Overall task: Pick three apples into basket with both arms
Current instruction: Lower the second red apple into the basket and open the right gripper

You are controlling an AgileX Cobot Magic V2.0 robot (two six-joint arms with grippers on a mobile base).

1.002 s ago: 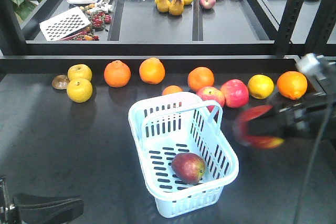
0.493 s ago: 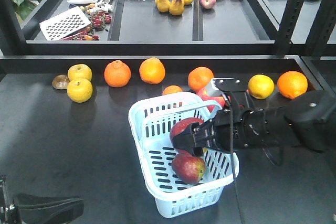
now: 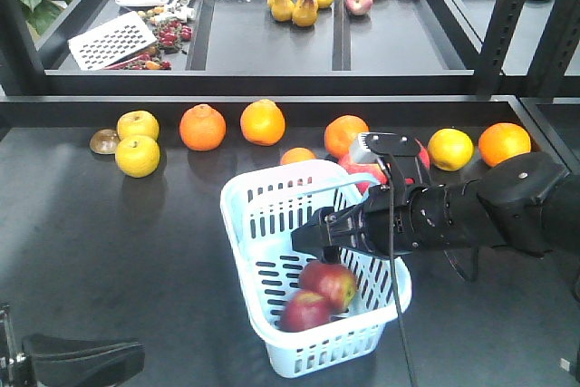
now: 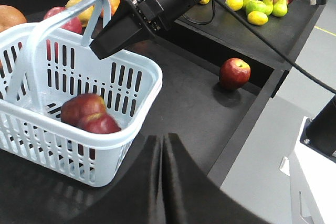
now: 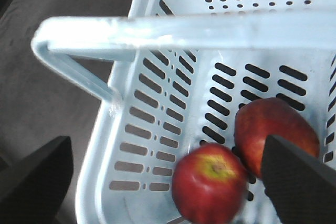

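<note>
The right gripper (image 3: 308, 237) hangs wide open and empty over the basket (image 3: 237, 197), centre frame, placed to drop fruit in. Two apples (image 3: 319, 296) lie touching inside. The left gripper (image 4: 163, 150) is closed, empty, bottom edge.
</note>
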